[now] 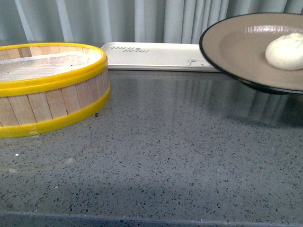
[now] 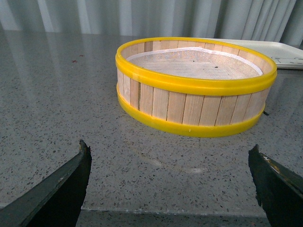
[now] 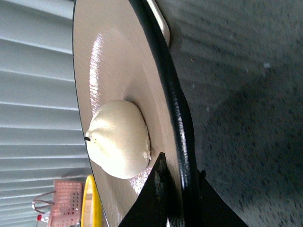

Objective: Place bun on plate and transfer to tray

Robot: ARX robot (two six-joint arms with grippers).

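Note:
The plate (image 1: 241, 45), tan inside with a black rim, hangs in the air at the right of the front view, above the counter and just in front of the tray's right end. The white bun (image 1: 285, 51) sits on it. In the right wrist view my right gripper (image 3: 181, 171) is shut on the plate's black rim (image 3: 173, 101), one finger inside next to the bun (image 3: 118, 139), one underneath. The cream tray (image 1: 156, 56) lies flat at the back of the counter. My left gripper (image 2: 169, 153) is open and empty, in front of the steamer basket.
A wooden steamer basket with yellow rims (image 1: 47, 85) stands at the left of the grey speckled counter (image 1: 165, 156); it also shows in the left wrist view (image 2: 194, 87). A grey curtain hangs behind. The counter's front edge runs along the bottom.

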